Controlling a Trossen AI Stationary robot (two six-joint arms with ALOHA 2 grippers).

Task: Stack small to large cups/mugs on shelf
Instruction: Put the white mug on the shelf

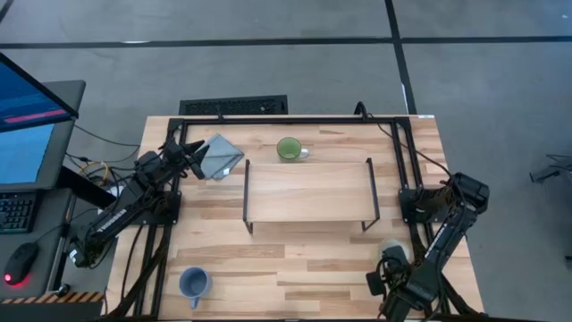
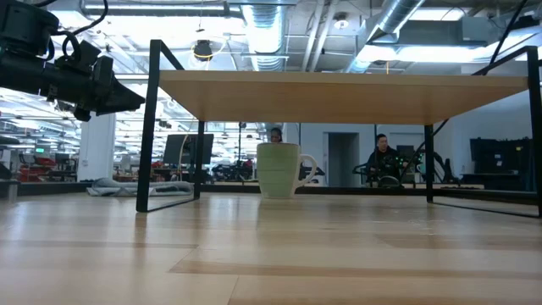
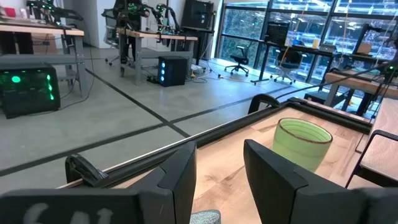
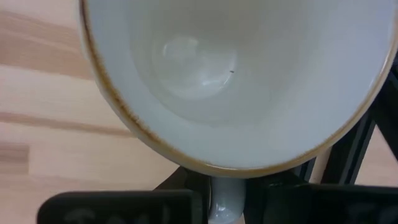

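The cream-white handled mug (image 4: 236, 74) is pinched at its handle by the right gripper (image 1: 391, 259), down at the table's near right corner. The left gripper (image 1: 192, 159) is held partly open with nothing in it, above the folded grey cloth (image 1: 219, 156). The green mug (image 1: 289, 148) is parked behind the bare light-wood shelf (image 1: 308, 190), the blue mug (image 1: 194, 283) near left.
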